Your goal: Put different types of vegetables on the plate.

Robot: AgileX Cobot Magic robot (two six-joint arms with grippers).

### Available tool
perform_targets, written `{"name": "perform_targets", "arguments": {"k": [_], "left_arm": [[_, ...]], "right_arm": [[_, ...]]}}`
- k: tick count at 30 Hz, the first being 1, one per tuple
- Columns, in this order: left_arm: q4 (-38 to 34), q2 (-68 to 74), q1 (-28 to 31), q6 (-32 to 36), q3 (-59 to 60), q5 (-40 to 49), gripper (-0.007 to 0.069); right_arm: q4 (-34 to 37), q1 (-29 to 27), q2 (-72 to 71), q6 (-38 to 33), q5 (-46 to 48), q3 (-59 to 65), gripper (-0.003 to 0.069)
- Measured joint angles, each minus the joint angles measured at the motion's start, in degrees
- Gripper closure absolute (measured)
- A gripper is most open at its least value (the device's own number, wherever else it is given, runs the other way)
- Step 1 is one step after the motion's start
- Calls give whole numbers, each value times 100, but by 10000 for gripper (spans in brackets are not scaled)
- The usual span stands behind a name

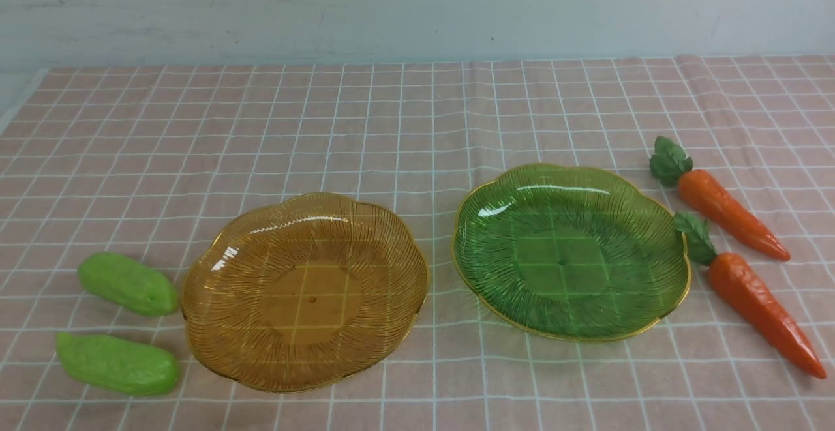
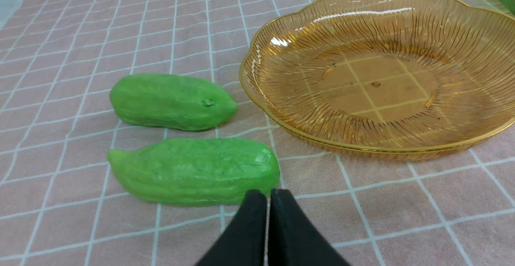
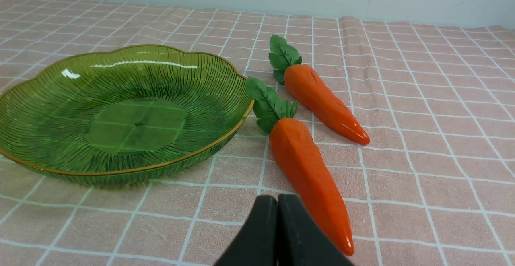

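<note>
Both plates are empty. The left gripper (image 2: 267, 205) and right gripper (image 3: 277, 205) are each pinched closed on nothing. Two gourds (image 1: 128, 283) lie at the front view's lower left beside the amber plate (image 1: 417, 255). Two carrots (image 1: 727, 208) lie at its right beside the green plate (image 1: 460, 222). The carrots are glossy and tapered, so a pinch near the tip may slip off. One leaf (image 1: 695, 238) seems to touch the green rim, and lifting that carrot could nudge the ribbed, see-through plate. The stubby, bumpy gourds may roll on the checked cloth (image 1: 391, 124).
</note>
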Motion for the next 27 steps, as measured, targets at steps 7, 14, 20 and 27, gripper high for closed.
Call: {"name": "perform_targets", "arguments": {"k": [7,14,20,27], "left_arm": [[-872,0,0,-588,0,0,628],[-4153,0,0,-1860,0,-21,628],[-4545,0,0,-1855,0,-178,628],[-4684,43,0,-1520,-684,-126,628]], "right_arm": [[617,0,0,605,-237,5,676],[2987,0,0,2255,-543,5,676],[3110,0,0,2267,-656,5,676],[2686,0,49,1052,-1381,-1097,676]]}}
